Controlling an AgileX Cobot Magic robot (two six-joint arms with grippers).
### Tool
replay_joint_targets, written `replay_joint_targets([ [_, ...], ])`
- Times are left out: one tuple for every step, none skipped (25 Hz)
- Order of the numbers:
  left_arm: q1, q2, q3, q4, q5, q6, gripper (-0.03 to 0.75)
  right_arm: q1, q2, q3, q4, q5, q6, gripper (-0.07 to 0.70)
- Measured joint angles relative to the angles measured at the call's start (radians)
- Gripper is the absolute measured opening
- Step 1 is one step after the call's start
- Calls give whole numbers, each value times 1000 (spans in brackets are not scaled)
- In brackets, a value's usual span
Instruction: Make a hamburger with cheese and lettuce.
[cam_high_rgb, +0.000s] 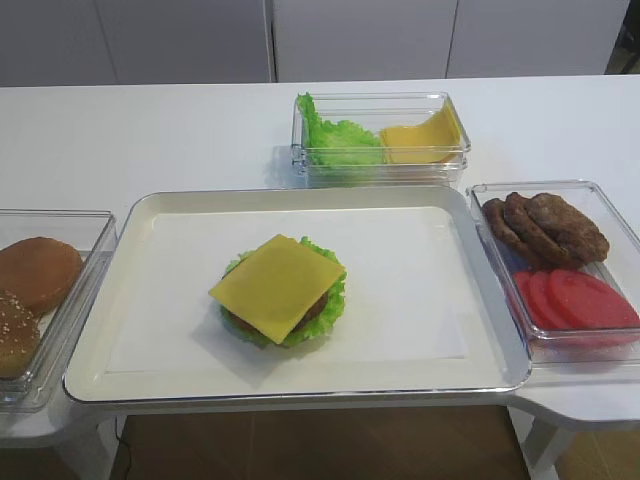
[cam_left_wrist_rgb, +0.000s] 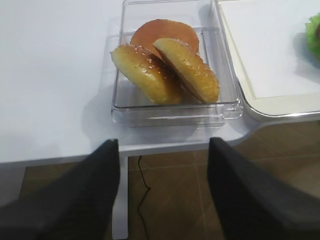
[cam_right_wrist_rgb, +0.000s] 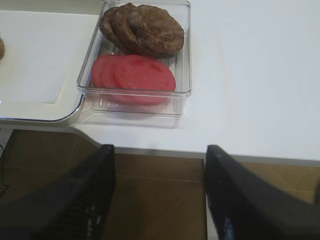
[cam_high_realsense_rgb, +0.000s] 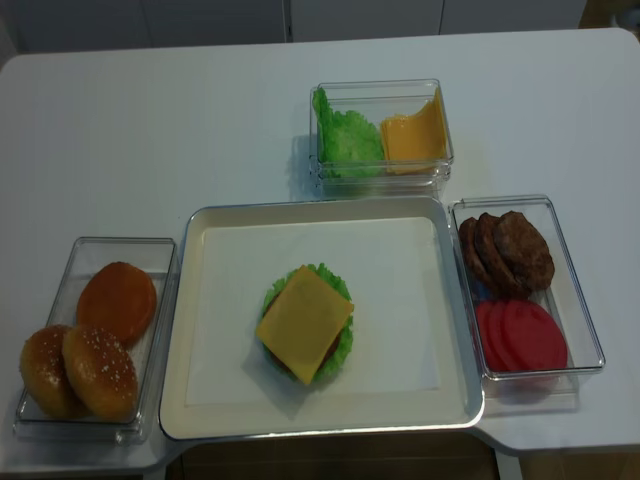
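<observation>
The hamburger sits left of centre on the white tray. It is a low stack with the square yellow cheese lying flat on top. The lettuce frills out round a brown patty edge. From above, the cheese covers most of the stack. My right gripper hangs open off the table's front edge, near the patty box, with nothing between its fingers. My left gripper is also open and empty, in front of the bun box. Neither gripper shows in the exterior views.
A clear box at the left holds three buns. A clear box at the right holds loose patties and tomato slices. A box behind the tray holds lettuce leaves and a pile of cheese slices.
</observation>
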Motion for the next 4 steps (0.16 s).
replay_joint_targets([
  [0,0,0,0,0,0,414,0,0,0,0,0,0,445],
  [0,0,0,0,0,0,414,0,0,0,0,0,0,445],
  [0,0,0,0,0,0,414,0,0,0,0,0,0,445],
  [0,0,0,0,0,0,414,0,0,0,0,0,0,445],
])
